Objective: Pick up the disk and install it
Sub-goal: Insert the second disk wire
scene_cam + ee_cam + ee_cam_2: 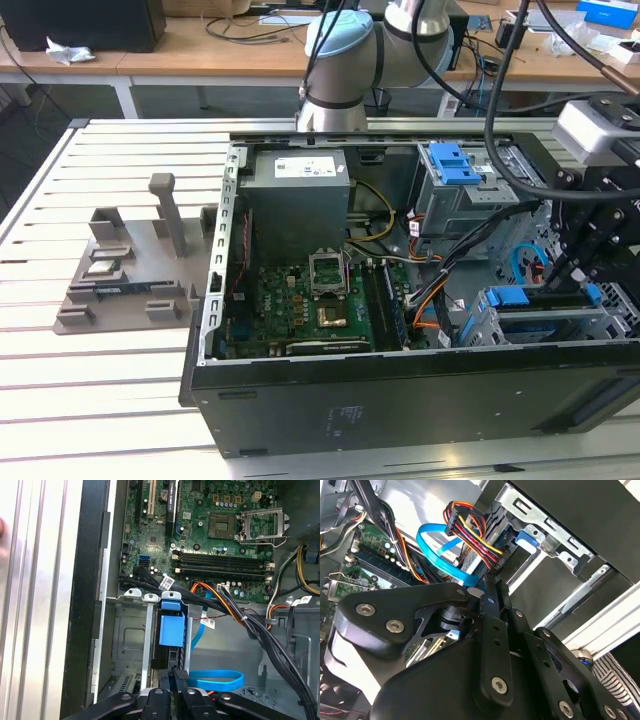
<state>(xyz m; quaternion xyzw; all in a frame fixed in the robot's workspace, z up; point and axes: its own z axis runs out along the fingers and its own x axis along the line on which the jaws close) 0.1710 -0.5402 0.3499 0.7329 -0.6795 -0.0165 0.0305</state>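
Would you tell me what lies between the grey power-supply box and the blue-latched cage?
In the exterior view, yellow and black cables cross the gap between the power-supply box and the cage.

Slatted white table (120, 390) — wooden desks (200, 45) behind.
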